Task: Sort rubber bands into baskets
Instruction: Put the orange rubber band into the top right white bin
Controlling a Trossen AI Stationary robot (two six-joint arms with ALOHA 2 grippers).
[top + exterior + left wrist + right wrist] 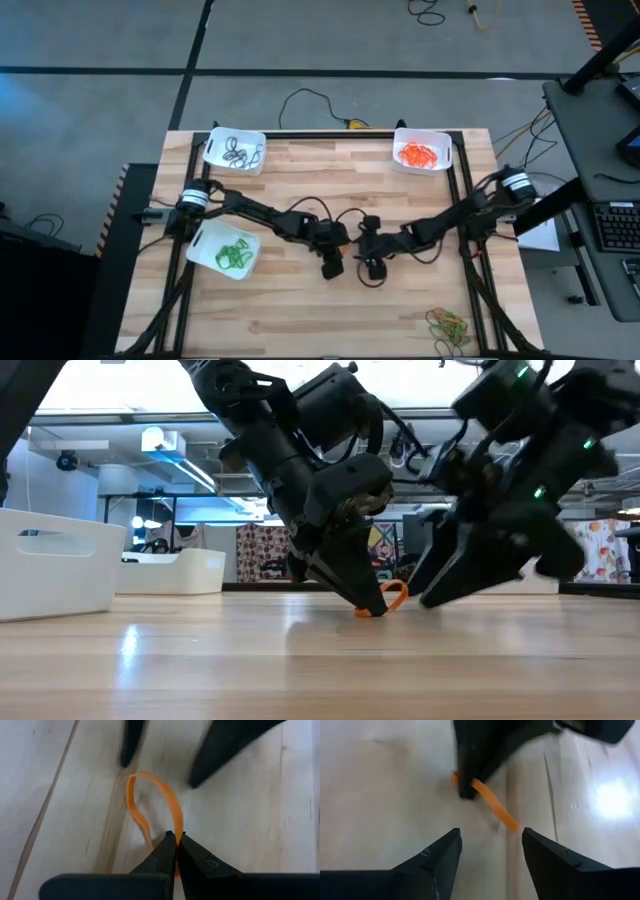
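Low, left tool (176,840) pinching orange band (150,800)

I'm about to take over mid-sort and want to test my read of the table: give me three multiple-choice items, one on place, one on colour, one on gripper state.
1. Where is the left gripper?
A. Over the green-band basket
B. At mid-table, facing the right gripper
C. Above the unsorted pile

2. What colour is the rubber band it holds?
A. Green
B. Black
C. Orange

3. How do the right gripper's fingers stand?
A. Apart, empty
B. Shut on a band
C. Shut on a basket rim

Answers: 1 B, the high view shows both grippers meeting at the table's middle, away from the basket of green bands and the unsorted pile. 2 C, the left wrist view shows an orange loop pinched at the tips. 3 A, the right wrist view shows a gap between its fingers.
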